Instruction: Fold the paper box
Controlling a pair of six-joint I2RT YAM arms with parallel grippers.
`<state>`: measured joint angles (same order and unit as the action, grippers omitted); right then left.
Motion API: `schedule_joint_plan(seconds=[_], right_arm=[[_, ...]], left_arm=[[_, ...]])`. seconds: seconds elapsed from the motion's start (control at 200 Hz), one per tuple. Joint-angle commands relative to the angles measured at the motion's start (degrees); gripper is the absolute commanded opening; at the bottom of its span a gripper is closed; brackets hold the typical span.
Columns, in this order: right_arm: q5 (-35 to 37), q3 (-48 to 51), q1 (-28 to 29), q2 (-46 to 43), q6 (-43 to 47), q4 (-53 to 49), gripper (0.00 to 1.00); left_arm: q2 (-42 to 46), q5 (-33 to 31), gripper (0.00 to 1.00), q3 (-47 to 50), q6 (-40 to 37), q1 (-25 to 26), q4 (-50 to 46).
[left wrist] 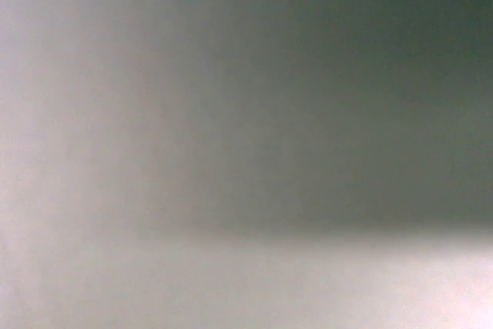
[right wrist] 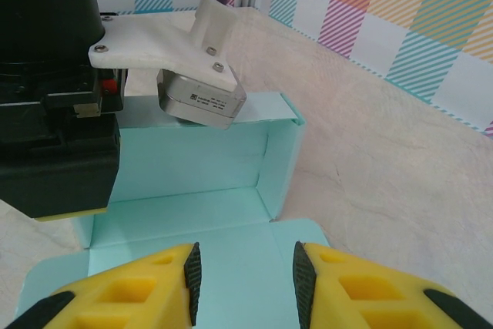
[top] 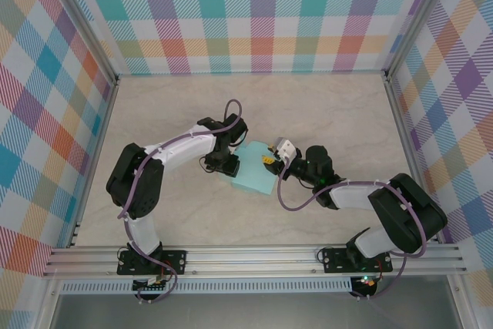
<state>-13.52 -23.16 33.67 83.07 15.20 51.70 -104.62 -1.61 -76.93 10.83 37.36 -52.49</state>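
The paper box [top: 254,179] is pale mint card lying in the middle of the table between both arms. In the right wrist view the paper box [right wrist: 185,182] has its back wall and right side wall [right wrist: 279,167] standing up, with a flat flap spread towards the camera. My right gripper [right wrist: 243,267] stands open well above that flap, and its yellow fingers [right wrist: 347,283] have nothing between them. My left gripper [top: 229,163] is at the box's left edge, its black housing [right wrist: 54,113] against the left side. Its jaws are hidden, and the left wrist view is a grey blur.
The beige table [top: 177,105] is fenced by plaid walls [top: 254,13] at the back and both sides. A metal rail [top: 254,256] runs along the near edge by the arm bases. The right gripper [top: 271,161] sits close to the left one over the box.
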Motion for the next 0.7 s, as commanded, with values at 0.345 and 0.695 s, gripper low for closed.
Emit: schedule_joint_plan(seconds=[0.345,0.695], right_arm=[[6.35,-7.48,-7.56,-18.68,-16.52,-15.94,0.42],[-15.96,-25.74,-14.09,-20.72,20.38,-60.33,0.42]], left_arm=[[15.33,11.21,0.38,3.09,-16.19,-6.01,9.02],[16.22,25.29,0.37,2.35,-32.98,-7.66,11.78]])
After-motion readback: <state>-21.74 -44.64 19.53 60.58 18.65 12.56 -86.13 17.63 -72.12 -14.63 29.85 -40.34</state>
